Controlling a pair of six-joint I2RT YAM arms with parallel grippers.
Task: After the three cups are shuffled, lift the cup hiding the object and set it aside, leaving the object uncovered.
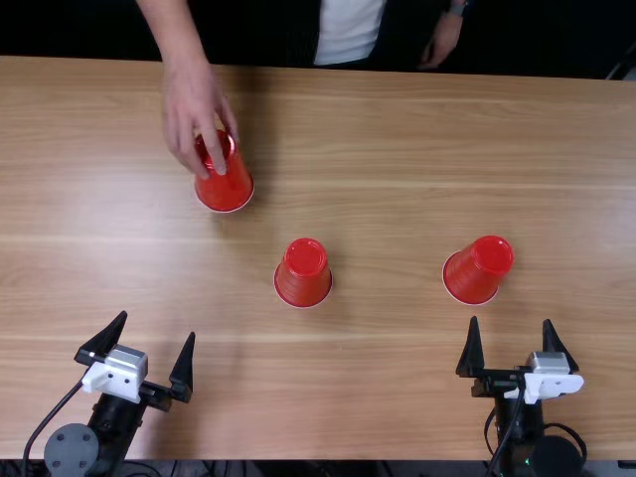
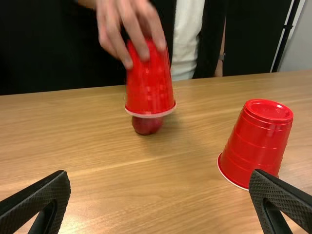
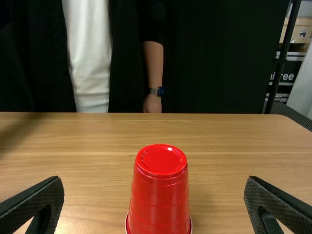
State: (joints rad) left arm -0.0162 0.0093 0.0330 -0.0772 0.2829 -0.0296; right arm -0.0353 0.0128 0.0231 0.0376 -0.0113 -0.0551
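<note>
Three red cups stand upside down on the wooden table (image 1: 417,149). A person's hand (image 1: 191,104) holds the left cup (image 1: 223,174) (image 2: 148,80) raised a little off the table. Under its rim a small red ball (image 2: 146,125) rests on the wood. The middle cup (image 1: 302,271) (image 2: 257,141) and the right cup (image 1: 478,268) (image 3: 159,192) stand untouched. My left gripper (image 1: 139,358) (image 2: 156,214) is open near the table's front left. My right gripper (image 1: 514,350) (image 3: 156,214) is open at the front right, just in front of the right cup.
The person stands across the table behind its far edge. Bare wood lies between the cups and both grippers.
</note>
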